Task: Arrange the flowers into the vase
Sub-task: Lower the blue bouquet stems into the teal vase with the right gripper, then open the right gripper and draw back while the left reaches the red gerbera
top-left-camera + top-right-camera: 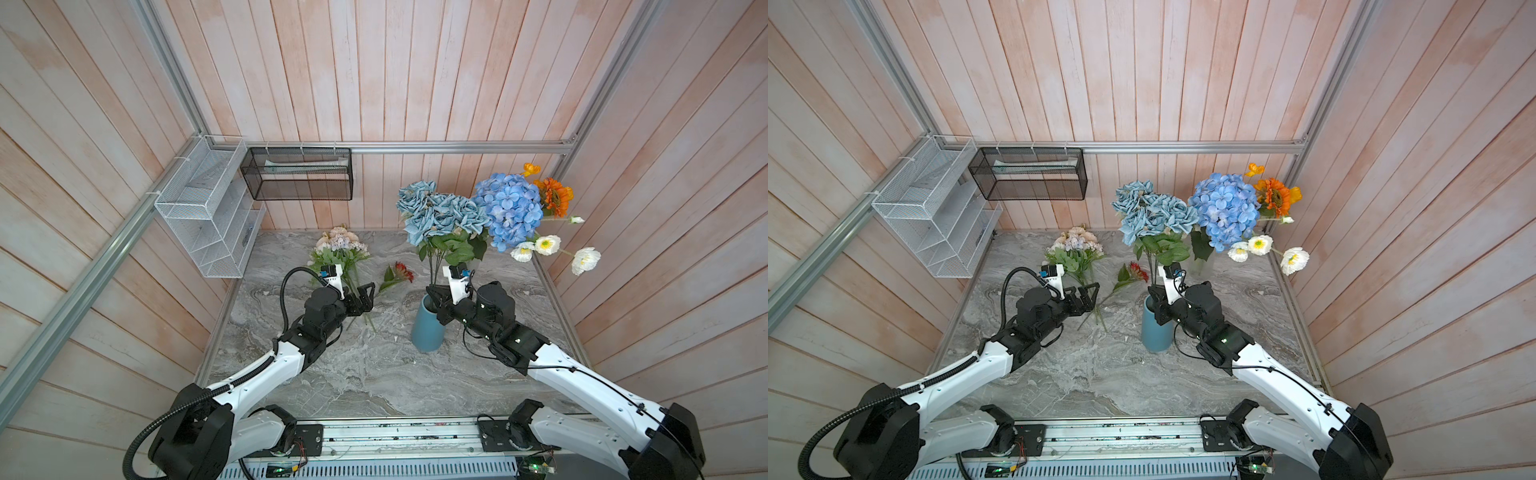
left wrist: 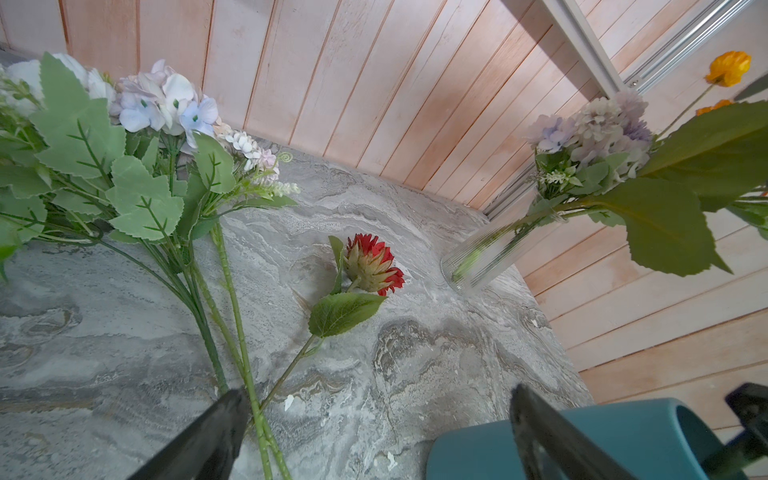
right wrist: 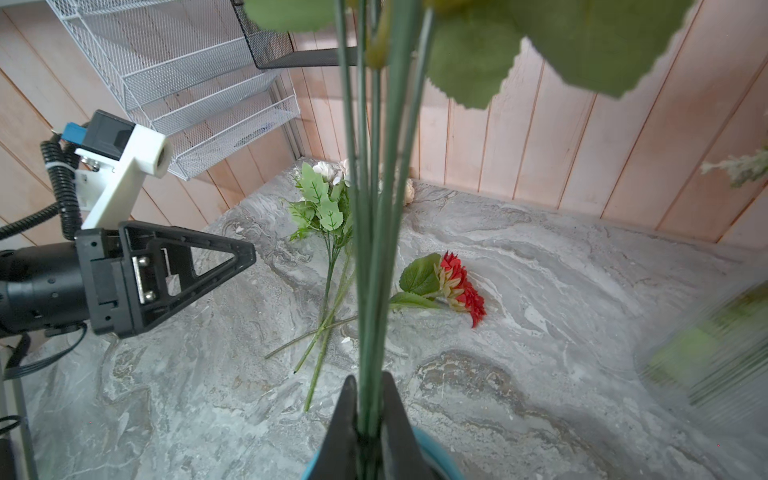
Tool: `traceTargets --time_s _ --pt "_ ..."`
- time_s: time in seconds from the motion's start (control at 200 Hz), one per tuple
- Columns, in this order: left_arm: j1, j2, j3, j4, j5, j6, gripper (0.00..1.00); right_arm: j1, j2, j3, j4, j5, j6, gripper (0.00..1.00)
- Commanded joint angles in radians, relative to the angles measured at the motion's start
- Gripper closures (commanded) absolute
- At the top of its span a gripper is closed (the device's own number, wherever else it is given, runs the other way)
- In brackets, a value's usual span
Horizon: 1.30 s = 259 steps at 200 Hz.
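My right gripper (image 3: pixel 370 399) is shut on the green stems (image 3: pixel 374 249) of the dusty blue roses (image 1: pixel 436 212), just above the mouth of the teal vase (image 1: pixel 428 328). The stems run down into the vase and the bunch stands upright. My left gripper (image 1: pixel 368 297) is open and empty, hovering over the table beside the stems of a peach and lilac bouquet (image 1: pixel 340 245) that lies flat. A single red flower (image 1: pixel 403 272) lies between the two arms. In the left wrist view the red flower (image 2: pixel 374 264) lies beyond the open gripper (image 2: pixel 378 390).
At the back right a clear glass vase (image 1: pixel 1200 266) holds a bright blue hydrangea (image 1: pixel 511 212), orange blooms (image 1: pixel 555 195) and white blooms (image 1: pixel 548 245). A white wire rack (image 1: pixel 208 216) and a black mesh basket (image 1: pixel 299 174) hang on the back-left walls. Wooden walls enclose the marble table (image 1: pixel 374 374).
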Motion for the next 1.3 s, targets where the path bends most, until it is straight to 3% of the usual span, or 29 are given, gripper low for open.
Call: traceTargets --time_s 0.0,0.16,0.39,0.58,0.7,0.81,1.03,1.29 --pt "0.002 0.002 0.031 -0.012 -0.011 0.009 0.0 0.012 -0.023 -0.012 -0.029 0.038 -0.002 0.8" --pt "0.003 -0.002 0.031 -0.019 -0.016 0.013 0.0 0.013 -0.058 -0.026 -0.031 0.049 0.013 0.69" --pt "0.002 -0.004 0.031 -0.028 -0.018 0.024 0.0 0.013 -0.095 -0.028 -0.039 0.062 0.016 0.67" --pt "0.002 0.02 0.049 -0.088 -0.04 0.144 0.0 0.013 -0.141 -0.009 -0.088 0.061 0.002 0.63" --pt "0.002 0.079 0.091 -0.171 -0.04 0.239 0.01 0.012 -0.19 -0.005 -0.127 0.069 -0.012 0.45" --pt "0.004 0.157 0.141 -0.233 -0.008 0.303 0.03 0.01 -0.23 -0.012 -0.155 0.102 -0.032 0.35" --pt "0.004 0.336 0.265 -0.299 0.088 0.405 0.22 -0.022 -0.262 -0.055 -0.168 0.142 -0.023 0.3" --pt "0.003 0.543 0.447 -0.421 0.067 0.539 0.44 -0.114 -0.267 -0.135 -0.098 0.179 0.029 0.28"
